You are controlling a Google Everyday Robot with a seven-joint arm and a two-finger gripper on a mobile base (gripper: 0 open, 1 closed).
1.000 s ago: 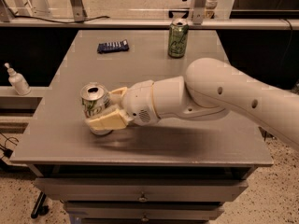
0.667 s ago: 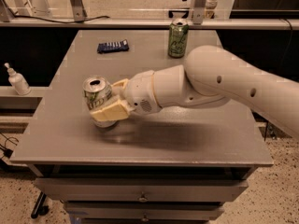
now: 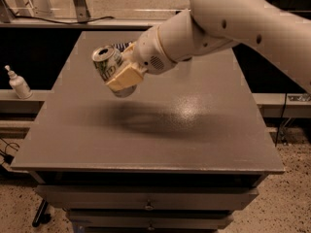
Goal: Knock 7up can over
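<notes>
The 7up can (image 3: 110, 68), white and silver with green lettering and a silver top, is tilted with its top toward the upper left and is raised above the grey table (image 3: 194, 130). My gripper (image 3: 121, 76) is shut on it, with a cream finger (image 3: 124, 76) across the can's lower side. The white arm (image 3: 233, 23) reaches in from the upper right. The can's shadow lies on the table below it. The arm hides the back of the table.
A small white pump bottle (image 3: 18, 83) stands on a shelf left of the table. Drawers (image 3: 146, 203) sit under the front edge. Metal frame legs (image 3: 80, 1) stand behind the table.
The gripper has lifted the can off the table and carried it up and toward the middle. The can is more tilted. The green can at the back no longer shows, and the dark packet shows only in part.
</notes>
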